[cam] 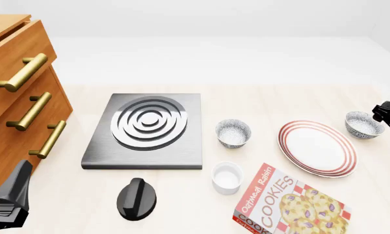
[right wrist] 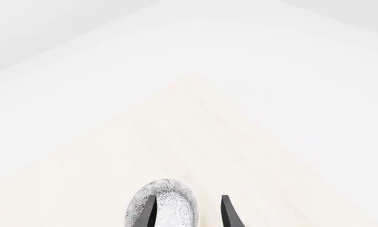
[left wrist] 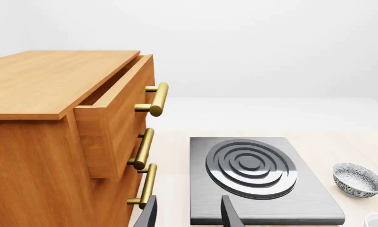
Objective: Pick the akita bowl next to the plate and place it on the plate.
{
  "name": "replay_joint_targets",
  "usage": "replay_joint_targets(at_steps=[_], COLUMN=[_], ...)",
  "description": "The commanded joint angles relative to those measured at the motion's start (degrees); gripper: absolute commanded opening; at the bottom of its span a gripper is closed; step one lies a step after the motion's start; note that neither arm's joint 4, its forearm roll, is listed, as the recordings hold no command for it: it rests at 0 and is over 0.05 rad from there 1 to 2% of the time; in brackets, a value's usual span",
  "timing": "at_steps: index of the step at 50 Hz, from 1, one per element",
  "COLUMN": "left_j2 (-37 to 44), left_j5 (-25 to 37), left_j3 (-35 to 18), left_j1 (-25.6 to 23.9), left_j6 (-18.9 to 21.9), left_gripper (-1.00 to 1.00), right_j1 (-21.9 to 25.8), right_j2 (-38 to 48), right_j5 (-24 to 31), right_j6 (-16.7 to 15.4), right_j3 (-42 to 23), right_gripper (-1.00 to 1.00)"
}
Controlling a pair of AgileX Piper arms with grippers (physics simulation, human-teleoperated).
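Observation:
The plate, white with red rings, lies on the table's right side. One speckled akita bowl stands just past its right rim. My right gripper is beside that bowl at the picture's right edge. In the right wrist view this bowl sits at the fingers; the gripper is open, with one finger over the bowl and the other off its side. A twin bowl stands left of the plate and also shows in the left wrist view. My left gripper is open and empty, near the cabinet.
A wooden drawer cabinet with brass handles stands at the left, its top drawer slightly open. A grey stove plate with a black knob lies beside it. A white ramekin and a cookie box sit near the front.

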Motion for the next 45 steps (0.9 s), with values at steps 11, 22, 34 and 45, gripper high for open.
replay_joint_targets(at_steps=[11,22,34,45], left_j2=[0.0,0.0,0.0,0.0], left_j5=[0.0,0.0,0.0,0.0], left_j3=[0.0,0.0,0.0,0.0], left_j1=[0.0,0.0,0.0,0.0], left_j6=[0.0,0.0,0.0,0.0], left_gripper=[1.0,1.0,1.0,1.0], right_j1=[0.07,-0.14,-0.36,-0.63], right_j2=[4.54,6.81,7.84,8.82], right_j5=[-0.21,-0.74,-1.2,-1.34], right_j6=[0.94,1.12,1.25,1.22], right_j3=[-1.87,-2.3,-2.01,-2.24], right_gripper=[1.0,1.0,1.0,1.0])
